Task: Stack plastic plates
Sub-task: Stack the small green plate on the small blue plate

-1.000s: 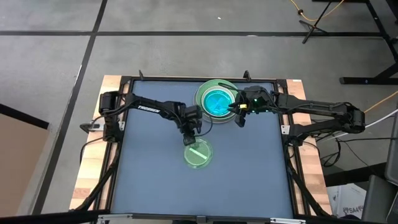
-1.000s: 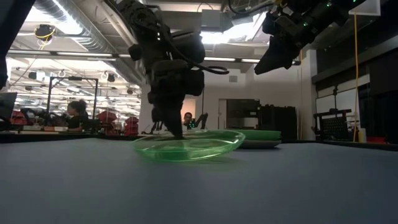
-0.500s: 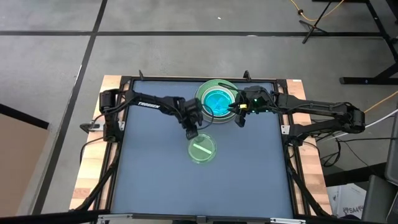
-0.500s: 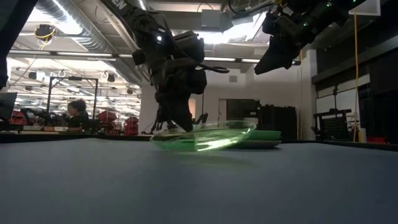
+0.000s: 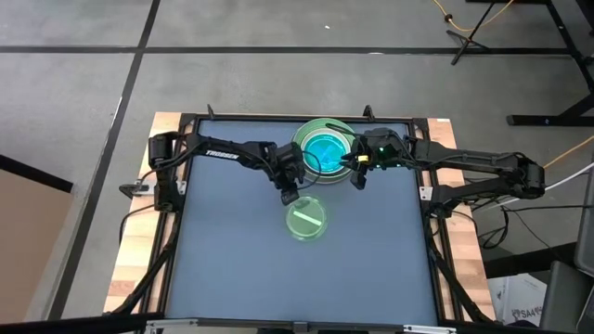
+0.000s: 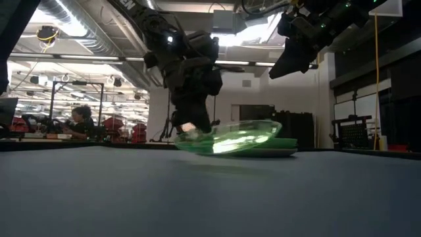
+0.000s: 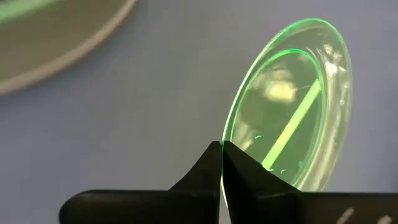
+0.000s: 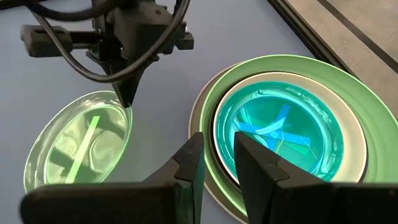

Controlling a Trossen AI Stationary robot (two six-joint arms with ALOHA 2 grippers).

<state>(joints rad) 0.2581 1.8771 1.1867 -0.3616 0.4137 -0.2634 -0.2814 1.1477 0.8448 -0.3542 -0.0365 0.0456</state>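
My left gripper (image 5: 290, 195) (image 6: 195, 129) is shut on a small translucent green plate (image 5: 306, 219) (image 6: 228, 138) (image 7: 292, 106) near the table's middle. Toward the far edge stands the stack (image 5: 325, 150) (image 8: 280, 134): a translucent blue plate on top, with white, light green and grey rims showing below it. In the low view the stack (image 6: 279, 149) rests flat on the table behind the held plate. My right gripper (image 5: 356, 176) (image 8: 217, 163) hovers open, high above the stack's right near edge, touching nothing. My left gripper pinches the green plate's rim (image 7: 231, 134) between its two fingertips, on the plate's left far side, coming slanting from above. The plate is lifted clear of the table and tilted, its held side lower and its opposite rim (image 6: 273, 125) raised.
The blue-grey table top (image 5: 232, 260) lies bare to the left, right and near side of the plate. A dark frame (image 5: 186, 118) runs round the table's edges. In the low view a person (image 6: 80, 117) sits far back in the room.
My left gripper has risen and moved toward the table's far right, toward the stack, staying shut on the green plate's rim. The plate, already held and tilted, has risen and shifted closer to the stack.
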